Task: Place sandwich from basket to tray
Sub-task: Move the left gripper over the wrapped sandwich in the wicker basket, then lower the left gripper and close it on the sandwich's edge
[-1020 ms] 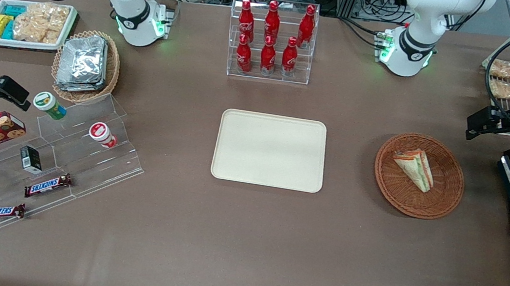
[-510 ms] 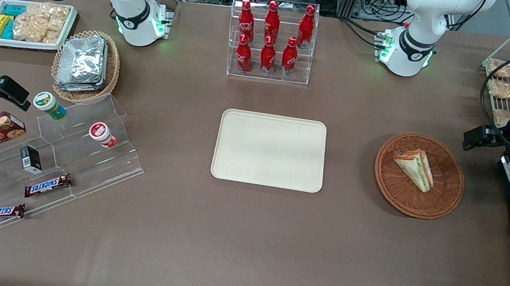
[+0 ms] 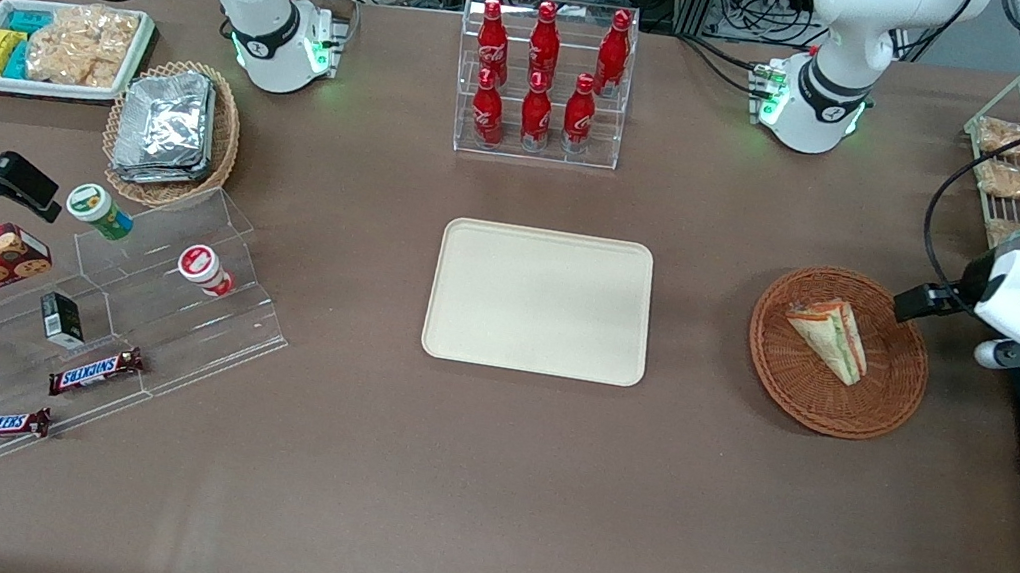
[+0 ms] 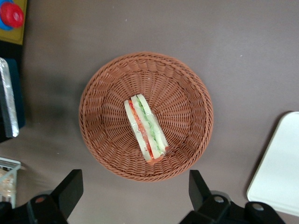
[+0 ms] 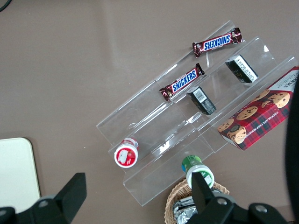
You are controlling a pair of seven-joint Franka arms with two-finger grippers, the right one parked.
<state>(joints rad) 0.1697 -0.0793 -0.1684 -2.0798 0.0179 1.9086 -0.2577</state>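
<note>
Front view: the sandwich lies in the reddish-brown wicker basket, its pale bread wedge pointing toward the camera, with the green, red and orange filling showing along one edge. The basket sits on the brown table toward the working arm's end. The cream tray lies flat near the middle of the table, well apart from the basket, with nothing on it. The hand hangs above the basket's rim on the working arm's side, clear of the sandwich. An acrylic rack of 6 red bottles stands farther from the camera than the tray.

Left wrist view: the camera looks straight down on the basket, with the sandwich lying near its middle, white bread slices on the outside and green and red layers between them. The hand is spread wide and holds nothing; its 2 dark fingers stand at the basket's edge, apart from the sandwich. A corner of the tray shows beside the basket.

Right wrist view: only a corner of the tray is visible.
</note>
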